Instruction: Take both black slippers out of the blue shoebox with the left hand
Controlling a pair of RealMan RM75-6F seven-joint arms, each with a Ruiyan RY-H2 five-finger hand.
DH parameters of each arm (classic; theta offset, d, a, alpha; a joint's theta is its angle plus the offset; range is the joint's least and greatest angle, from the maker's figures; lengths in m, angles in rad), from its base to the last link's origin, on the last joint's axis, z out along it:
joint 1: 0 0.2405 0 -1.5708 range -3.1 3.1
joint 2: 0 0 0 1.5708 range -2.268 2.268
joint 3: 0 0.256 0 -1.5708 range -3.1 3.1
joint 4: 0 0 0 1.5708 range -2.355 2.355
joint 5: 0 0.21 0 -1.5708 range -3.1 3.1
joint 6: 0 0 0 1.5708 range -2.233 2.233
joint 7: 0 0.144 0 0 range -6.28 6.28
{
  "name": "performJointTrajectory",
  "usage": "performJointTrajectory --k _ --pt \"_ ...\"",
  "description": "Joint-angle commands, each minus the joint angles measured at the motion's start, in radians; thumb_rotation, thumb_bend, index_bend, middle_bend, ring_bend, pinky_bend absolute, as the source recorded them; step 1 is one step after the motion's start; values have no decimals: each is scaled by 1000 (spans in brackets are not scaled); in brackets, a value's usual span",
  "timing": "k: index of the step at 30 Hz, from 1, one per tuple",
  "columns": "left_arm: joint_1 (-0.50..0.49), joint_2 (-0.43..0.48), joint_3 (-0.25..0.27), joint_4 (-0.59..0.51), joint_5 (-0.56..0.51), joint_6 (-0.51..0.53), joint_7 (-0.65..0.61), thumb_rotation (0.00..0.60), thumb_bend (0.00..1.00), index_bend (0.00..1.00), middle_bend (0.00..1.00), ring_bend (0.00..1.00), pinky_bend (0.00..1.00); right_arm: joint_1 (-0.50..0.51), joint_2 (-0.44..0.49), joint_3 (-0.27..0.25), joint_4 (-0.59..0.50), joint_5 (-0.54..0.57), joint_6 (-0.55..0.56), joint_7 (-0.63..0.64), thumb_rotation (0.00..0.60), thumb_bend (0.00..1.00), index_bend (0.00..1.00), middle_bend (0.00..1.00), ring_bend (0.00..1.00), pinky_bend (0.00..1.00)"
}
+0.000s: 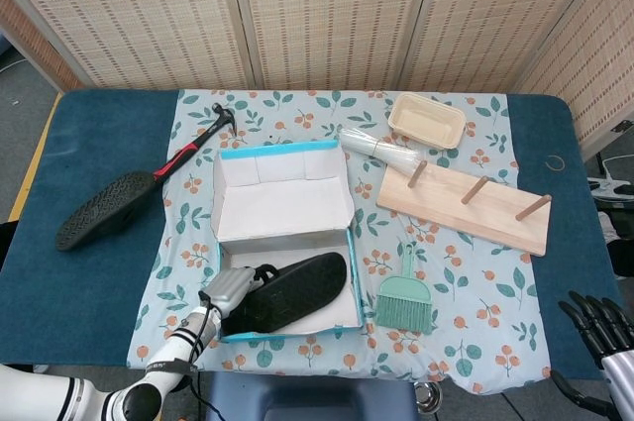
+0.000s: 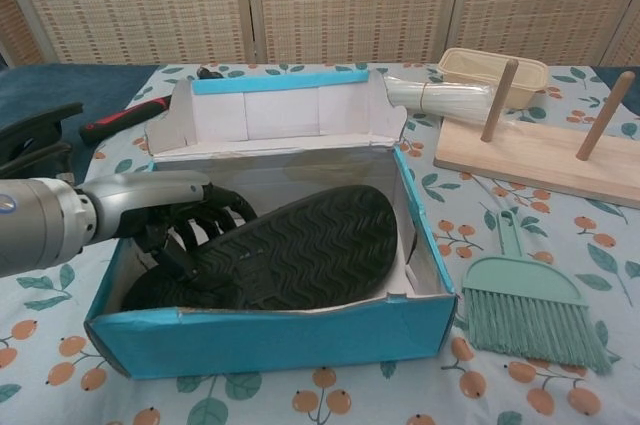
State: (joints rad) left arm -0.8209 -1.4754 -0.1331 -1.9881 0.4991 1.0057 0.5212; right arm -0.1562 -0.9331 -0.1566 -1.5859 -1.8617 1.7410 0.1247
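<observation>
The blue shoebox point(image 1: 219, 261) point(image 2: 270, 333) stands open near the table's front edge, its lid folded back. One black slipper point(image 1: 295, 290) point(image 2: 300, 250) lies sole up inside it, slightly tilted. My left hand point(image 1: 236, 289) point(image 2: 185, 228) reaches into the box's left end and its fingers point(image 2: 214, 217) curl around that end of the slipper; the thumb is hidden. The second black slipper point(image 1: 103, 208) point(image 2: 30, 135) lies sole up on the blue cloth at the far left. My right hand point(image 1: 597, 326) hangs off the table's front right corner, fingers apart and holding nothing.
A red-handled hammer point(image 1: 191, 151) lies behind the box to the left. Right of the box are a green hand brush point(image 1: 404, 300) point(image 2: 525, 310), a wooden peg rack point(image 1: 464, 205) point(image 2: 540, 155), a bundle of white sticks point(image 1: 380, 150) and a beige tray point(image 1: 427, 120).
</observation>
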Motion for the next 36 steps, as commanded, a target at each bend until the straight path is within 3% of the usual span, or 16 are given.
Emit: performJointTrajectory --k 1,6,13,22,30,36 --pt "-6 -3 4 -1 -3 10 -1 600 339 354 432 325 376 0 0 2 0 2 1 1 466 217 0 0 0 0" --pt "-12 -7 7 -12 -4 24 -16 600 372 513 587 441 430 0 2 4 2 8 4 8 467 217 0 0 0 0" --pt "-7 -10 -1 -36 36 47 -53 600 403 613 645 493 479 -2 2 7 3 14 7 13 465 217 0 0 0 0" --pt "14 16 -31 -89 98 102 -105 600 452 651 677 528 514 -3 2 10 4 18 7 17 464 217 0 0 0 0" --pt "31 104 -94 -161 152 158 -142 600 462 671 699 549 534 -1 0 9 0 16 -1 8 463 216 0 0 0 0" --pt "49 145 -91 -171 180 173 -158 600 488 693 719 566 554 0 -2 5 -6 6 -7 -6 465 217 0 0 0 0"
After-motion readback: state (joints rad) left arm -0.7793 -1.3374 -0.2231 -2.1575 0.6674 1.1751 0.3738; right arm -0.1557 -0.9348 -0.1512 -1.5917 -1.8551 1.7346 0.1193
